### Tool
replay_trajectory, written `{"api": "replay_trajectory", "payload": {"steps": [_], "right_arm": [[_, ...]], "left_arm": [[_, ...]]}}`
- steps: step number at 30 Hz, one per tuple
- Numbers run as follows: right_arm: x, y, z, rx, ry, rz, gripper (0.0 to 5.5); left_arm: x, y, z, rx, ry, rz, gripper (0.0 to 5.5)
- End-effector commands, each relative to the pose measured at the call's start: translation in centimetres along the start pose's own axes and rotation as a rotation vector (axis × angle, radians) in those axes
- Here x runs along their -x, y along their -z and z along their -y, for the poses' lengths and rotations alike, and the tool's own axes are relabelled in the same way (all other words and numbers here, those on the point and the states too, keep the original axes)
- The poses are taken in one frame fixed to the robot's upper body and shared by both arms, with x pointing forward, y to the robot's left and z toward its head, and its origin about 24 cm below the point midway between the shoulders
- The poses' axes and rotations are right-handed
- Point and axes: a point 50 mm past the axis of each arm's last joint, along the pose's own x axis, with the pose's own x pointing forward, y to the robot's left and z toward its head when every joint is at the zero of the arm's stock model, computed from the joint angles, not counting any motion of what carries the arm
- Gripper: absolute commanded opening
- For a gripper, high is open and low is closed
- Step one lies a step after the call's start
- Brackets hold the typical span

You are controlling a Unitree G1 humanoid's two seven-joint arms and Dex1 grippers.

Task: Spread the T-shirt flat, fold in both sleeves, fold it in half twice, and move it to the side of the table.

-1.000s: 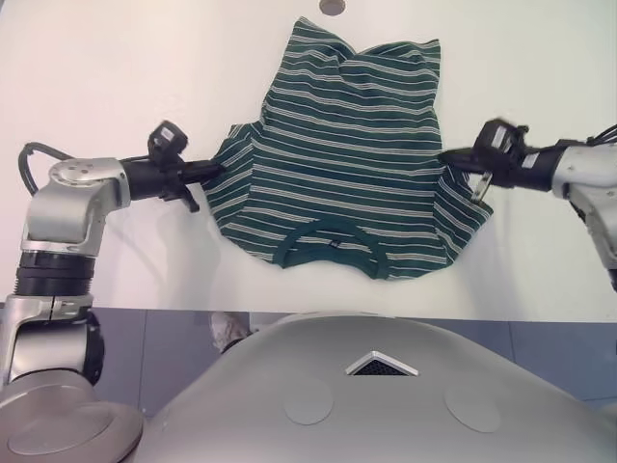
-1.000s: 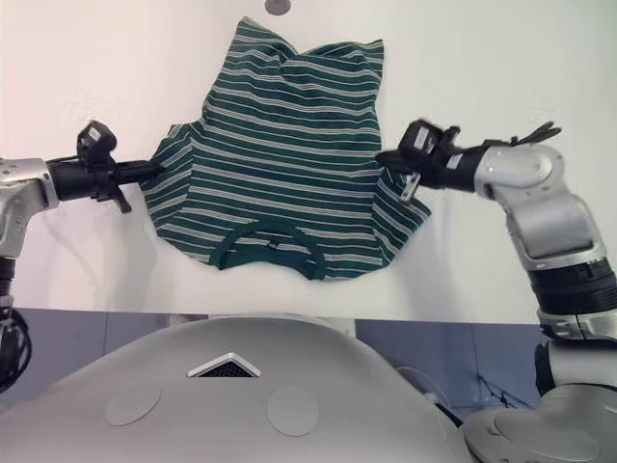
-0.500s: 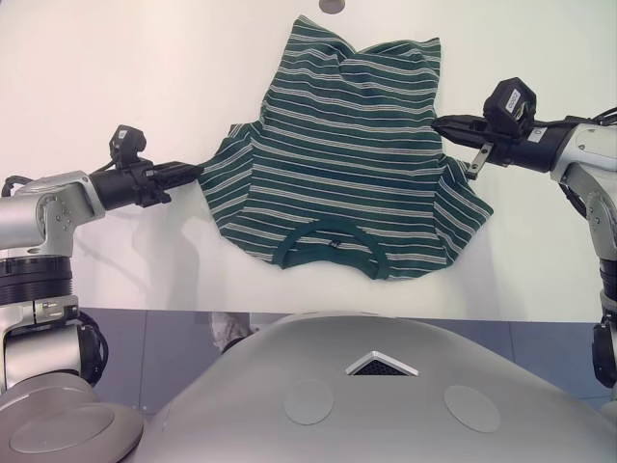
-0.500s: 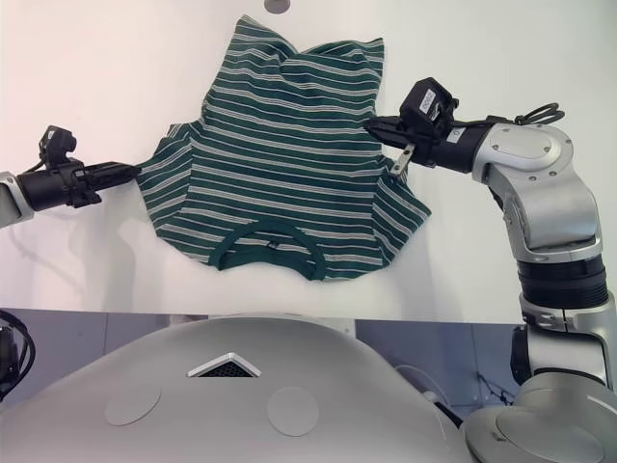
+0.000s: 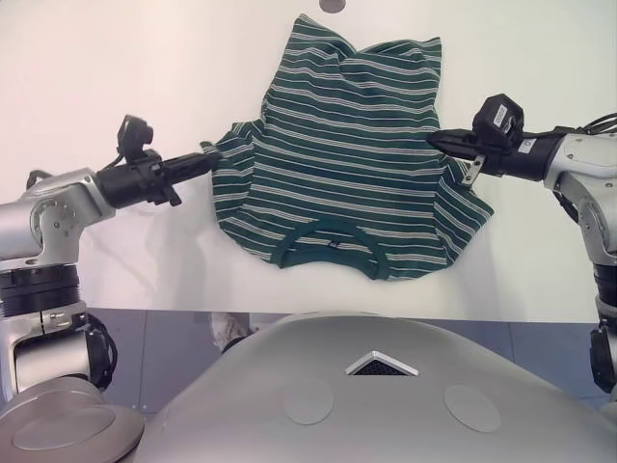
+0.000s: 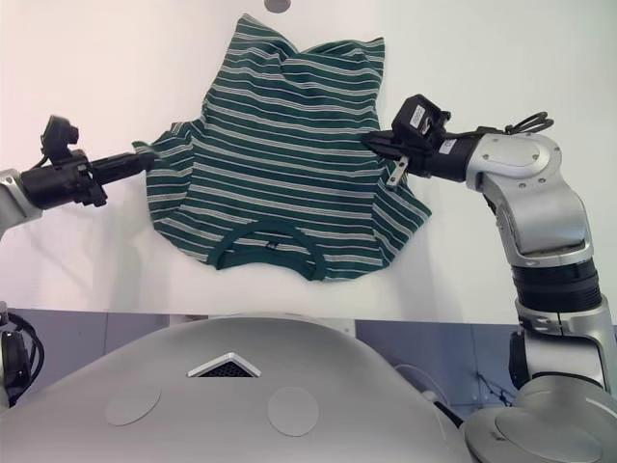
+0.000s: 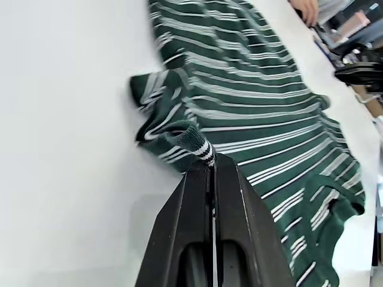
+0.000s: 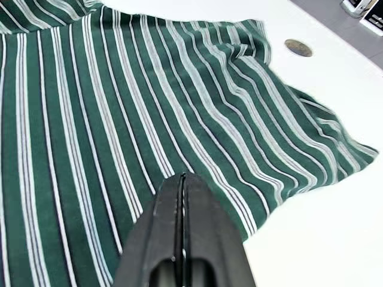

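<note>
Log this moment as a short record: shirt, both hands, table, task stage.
shirt: green striped T-shirt lying on the table, collar toward the robot, wrinkled, unfolded
left hand: shut on the left sleeve cuff
right hand: shut, tip at the shirt's right side above that sleeve; unclear whether it pinches cloth
table: white, with a small round disc at the far edge
stage: starting to fold in the left sleeve; neither sleeve folded in yet
</note>
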Motion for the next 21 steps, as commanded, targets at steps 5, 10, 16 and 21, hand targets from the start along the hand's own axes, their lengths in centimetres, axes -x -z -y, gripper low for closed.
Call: {"api": "replay_trajectory", "payload": {"steps": [5, 10, 16, 21], "right_arm": [[-0.5, 0.0, -0.5, 0.013, -0.026, -0.022, 0.00], [0.4, 0.5, -1.1, -0.163, 0.039, 0.039, 0.79], [8.3, 5.4, -0.9, -0.510, 0.176, -0.077, 1.71], [8.5, 11.8, -3.8, -0.763, 0.065, -0.267, 1.71]], "left_arm": [[-6.6, 2.7, 5.1, -0.386, 0.144, -0.318, 0.02], [-6.9, 4.7, 4.5, -0.363, 0.047, -0.359, 0.60], [-5.2, 1.5, 6.9, -0.386, 0.079, -0.171, 0.63], [-6.0, 0.2, 6.9, -0.372, 0.048, -0.026, 0.63]]}}
